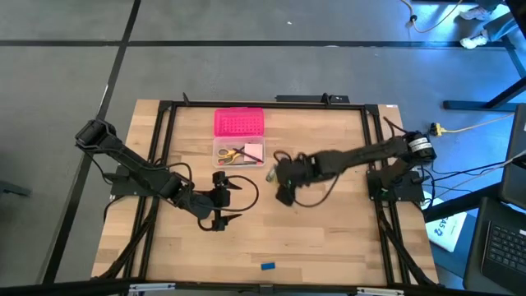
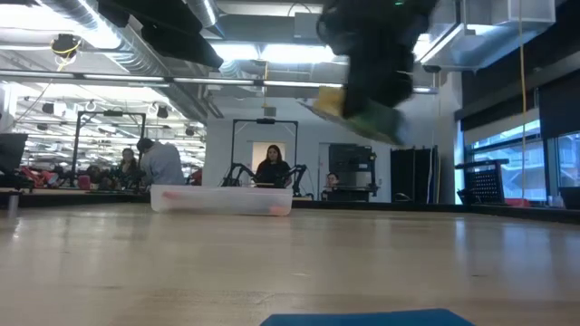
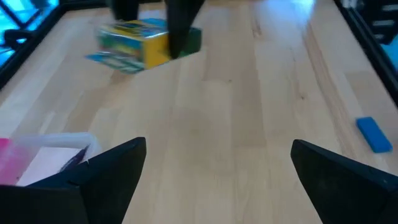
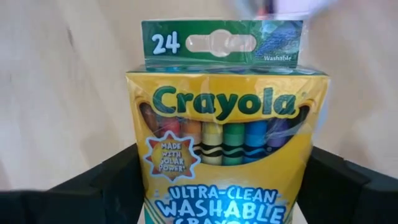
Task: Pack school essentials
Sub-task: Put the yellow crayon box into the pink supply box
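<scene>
My right gripper (image 1: 279,179) is shut on the green-yellow crayon box (image 4: 224,124) and holds it above the middle of the table; the box also shows in the low view (image 2: 362,113) and in the left wrist view (image 3: 143,42). My left gripper (image 3: 217,171) is open and empty, left of the crayon box and just in front of the clear plastic box (image 1: 238,153). That box holds the yellow-handled scissors (image 1: 233,154) and the pink notepad (image 1: 253,151). The small blue eraser (image 1: 268,265) lies flat near the table's front edge. A dark pen shows in the clear box. My right gripper pinches the crayon box between its two fingers (image 4: 106,183), one on each narrow side (image 4: 152,186), at the end away from the green hang tab (image 4: 221,42). The box is lifted clear of the table and hangs tilted below the fingers (image 2: 372,63).
The pink lid (image 1: 238,122) lies just behind the clear box at the table's far side. Black frame rails (image 1: 164,148) run along the table's left and right sides. Bare wood (image 1: 312,238) lies between the grippers and the front edge. People show in the room beyond the table.
</scene>
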Controlling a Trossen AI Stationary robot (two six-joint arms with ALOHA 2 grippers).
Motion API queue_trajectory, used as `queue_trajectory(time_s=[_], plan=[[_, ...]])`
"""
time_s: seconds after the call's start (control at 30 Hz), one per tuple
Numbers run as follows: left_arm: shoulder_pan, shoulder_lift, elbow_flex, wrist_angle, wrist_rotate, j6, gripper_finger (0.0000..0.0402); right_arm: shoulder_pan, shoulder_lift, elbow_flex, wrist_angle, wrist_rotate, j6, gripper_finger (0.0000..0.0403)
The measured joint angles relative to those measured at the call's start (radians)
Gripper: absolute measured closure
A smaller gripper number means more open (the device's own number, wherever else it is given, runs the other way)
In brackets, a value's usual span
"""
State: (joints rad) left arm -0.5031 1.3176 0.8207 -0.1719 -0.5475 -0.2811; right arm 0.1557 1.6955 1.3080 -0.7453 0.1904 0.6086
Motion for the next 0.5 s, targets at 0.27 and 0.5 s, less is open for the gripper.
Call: queue_trajectory(time_s=[0.27, 0.5], plan=[[0.011, -0.064, 0.000, -0.011, -0.020, -0.067, 0.0005, -0.162, 0.000, 0.029, 0.159, 0.004, -0.304, 0.0073], [0.012, -0.161, 0.000, -0.060, -0.066, -0.077, 0.0005, -0.254, 0.001, 0.029, 0.352, -0.031, -0.593, 0.0073]])
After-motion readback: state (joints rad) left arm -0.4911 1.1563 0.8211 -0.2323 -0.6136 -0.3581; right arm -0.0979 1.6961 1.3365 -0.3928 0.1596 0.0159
